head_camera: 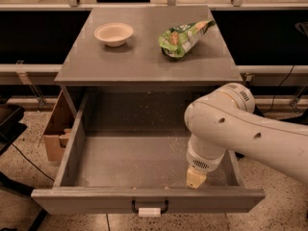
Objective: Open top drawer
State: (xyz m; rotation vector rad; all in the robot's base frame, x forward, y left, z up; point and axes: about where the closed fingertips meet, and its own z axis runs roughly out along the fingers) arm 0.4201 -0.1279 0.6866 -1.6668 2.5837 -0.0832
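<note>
We see the top drawer [72, 150] pulled far out toward the near side from under the bench [144, 61]. Its deep grey inside is open to view, and pale specks are scattered over its floor. Its black handle [163, 207] sits at the middle of the near front panel, with a small white tag [148, 211] on it.

The white arm [250, 134] reaches in from the right and bends down into the drawer's near right corner. The hand [196, 177] shows only as a yellowish tip just behind the front panel, and we cannot tell whether it is apart or together, nor whether it touches the floor.

On the bench top, a pale bowl [113, 33] stands far left; we can make out only its own pale inner surface. A crumpled green bag [183, 35] lies to its right, well apart. A cardboard box [54, 131] sits on the ground just left of the drawer, and what it holds looks like cardboard pieces.
</note>
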